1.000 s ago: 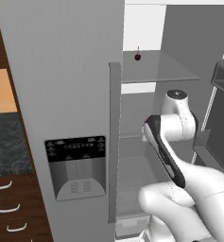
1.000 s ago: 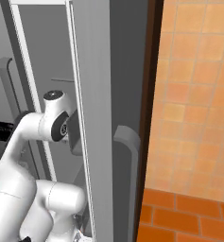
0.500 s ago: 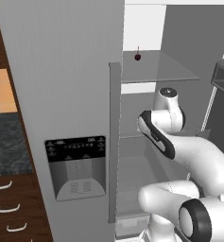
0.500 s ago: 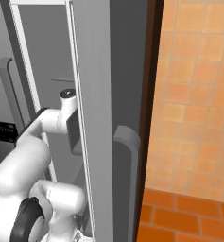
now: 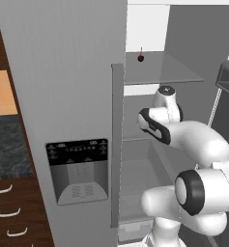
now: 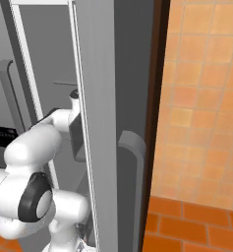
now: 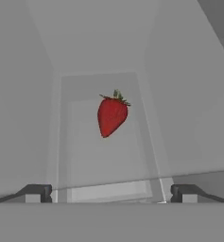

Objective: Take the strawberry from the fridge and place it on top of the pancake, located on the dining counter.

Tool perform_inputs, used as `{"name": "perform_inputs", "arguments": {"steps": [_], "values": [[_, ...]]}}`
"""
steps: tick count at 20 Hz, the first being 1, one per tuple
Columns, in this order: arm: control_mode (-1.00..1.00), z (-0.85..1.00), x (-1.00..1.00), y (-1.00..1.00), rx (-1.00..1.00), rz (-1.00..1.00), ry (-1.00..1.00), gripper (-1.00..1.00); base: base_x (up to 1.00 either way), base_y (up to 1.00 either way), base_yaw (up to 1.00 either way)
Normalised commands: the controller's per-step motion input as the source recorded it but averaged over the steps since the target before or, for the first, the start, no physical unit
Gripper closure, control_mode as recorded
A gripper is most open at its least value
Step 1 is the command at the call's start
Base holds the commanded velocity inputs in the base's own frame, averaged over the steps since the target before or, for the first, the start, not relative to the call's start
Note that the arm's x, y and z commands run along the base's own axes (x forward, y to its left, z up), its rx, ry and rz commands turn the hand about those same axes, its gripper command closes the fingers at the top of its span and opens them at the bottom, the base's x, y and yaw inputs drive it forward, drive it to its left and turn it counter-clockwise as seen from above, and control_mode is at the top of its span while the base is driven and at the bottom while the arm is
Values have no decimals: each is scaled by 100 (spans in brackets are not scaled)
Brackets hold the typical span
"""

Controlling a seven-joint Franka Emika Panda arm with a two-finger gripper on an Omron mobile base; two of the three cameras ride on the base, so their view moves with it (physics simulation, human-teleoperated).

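Note:
In the hand view the strawberry (image 7: pixel 112 115), small and bright red with a green cap, lies on a clear glass shelf (image 7: pixel 104 160) a short way ahead of my gripper (image 7: pixel 111 193). The gripper is open, its two dark fingertips (image 7: pixel 35 193) spread wide at either side with nothing between them. The strawberry sits about midway between the lines of the two fingers. My arm (image 5: pixel 183 132) reaches into the open grey fridge (image 5: pixel 63 96) at mid height. The pancake and the dining counter are out of view.
A darker red fruit with a thin stem (image 5: pixel 140 58) sits on the upper glass shelf (image 5: pixel 169 72). The open fridge door (image 6: pixel 96 123) stands close on the arm's right. A dark speckled counter with wood drawers (image 5: pixel 9 144) lies left of the fridge.
The arm has folded and pushed its hand further into the fridge, with the elbow swinging forward toward the fridge. The gripper stays open.

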Motion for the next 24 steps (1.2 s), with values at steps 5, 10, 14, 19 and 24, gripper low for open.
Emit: {"name": "perform_inputs", "arguments": {"steps": [5, 10, 14, 19, 24], "values": [[-100, -8, 16, -8, 1, 0, 0, -100, 0, 0, 0], [-100, -24, 35, 0, 0, 0, 0, -100, 0, 0, 0], [-100, -15, 33, -4, 0, 0, 0, -100, 0, 0, 0], [-100, -2, 46, -5, 0, 0, 0, -100, 0, 0, 0], [-100, -16, 18, 0, 0, 0, 0, -100, 0, 0, 0]]}}
